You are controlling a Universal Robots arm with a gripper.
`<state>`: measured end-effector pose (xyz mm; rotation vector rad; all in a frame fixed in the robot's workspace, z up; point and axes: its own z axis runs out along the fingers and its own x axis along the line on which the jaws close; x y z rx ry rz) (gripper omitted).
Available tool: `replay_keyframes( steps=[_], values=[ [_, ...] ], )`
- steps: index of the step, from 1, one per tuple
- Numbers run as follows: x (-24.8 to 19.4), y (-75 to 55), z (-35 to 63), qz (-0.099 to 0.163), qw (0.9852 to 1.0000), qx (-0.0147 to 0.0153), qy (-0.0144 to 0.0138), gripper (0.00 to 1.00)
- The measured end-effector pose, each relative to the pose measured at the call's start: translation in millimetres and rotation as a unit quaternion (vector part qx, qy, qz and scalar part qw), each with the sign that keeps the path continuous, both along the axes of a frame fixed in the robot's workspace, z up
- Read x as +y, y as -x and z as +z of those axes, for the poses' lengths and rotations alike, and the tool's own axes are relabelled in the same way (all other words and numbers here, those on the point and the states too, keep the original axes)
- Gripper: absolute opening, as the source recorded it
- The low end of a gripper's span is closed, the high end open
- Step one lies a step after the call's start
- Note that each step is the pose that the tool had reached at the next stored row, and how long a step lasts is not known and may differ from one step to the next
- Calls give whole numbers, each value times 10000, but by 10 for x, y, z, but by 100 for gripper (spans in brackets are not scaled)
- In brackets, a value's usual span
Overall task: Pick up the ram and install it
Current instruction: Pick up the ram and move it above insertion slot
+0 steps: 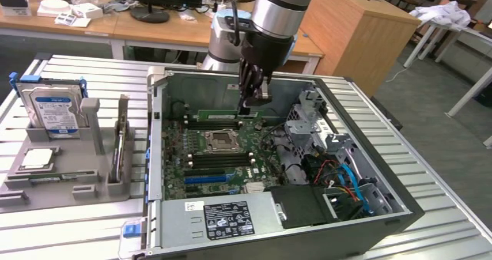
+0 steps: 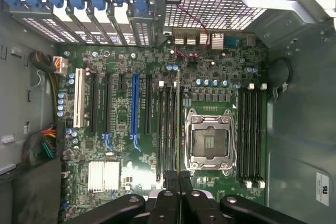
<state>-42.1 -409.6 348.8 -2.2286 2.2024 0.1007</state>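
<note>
While it stands on edge over the black memory slots [image 2: 167,129] on the near side of the CPU socket [image 1: 219,138], the ram [image 1: 219,115] is clamped between the 2 fingers of the tool [image 1: 248,106]. It is not yet in a slot. The open computer case [image 1: 156,156] surrounds them. At the exterior view's left, a hard drive [image 1: 52,107] stands on the worktop [image 1: 77,70].

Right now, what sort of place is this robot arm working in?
Probably a robotics lab for computer assembly: an open PC case sits on a slatted metal table, a hard drive stands in a grey fixture, and the gripper holds the ram at the motherboard.
</note>
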Motion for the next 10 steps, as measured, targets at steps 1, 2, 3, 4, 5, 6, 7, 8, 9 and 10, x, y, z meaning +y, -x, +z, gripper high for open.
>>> replay_keyframes(
  steps=[1,2,3,4,5,6,7,8,9,10],
  values=[
    [0,0,-5,0,10000,0,0,12],
    [0,0,-5,0,10000,0,1,12],
    [0,0,-5,0,10000,0,1,12],
    [0,0,-5,0,10000,0,1,12],
    [0,0,-5,0,10000,0,1,12],
    [0,0,-10,0,10000,0,-1,12],
    [0,0,-18,0,10000,-1,-2,12],
    [0,0,-28,0,10000,0,-1,12],
    [0,0,-38,0,10000,0,0,12],
    [-1,0,-49,0,10000,0,0,12]
  ],
)
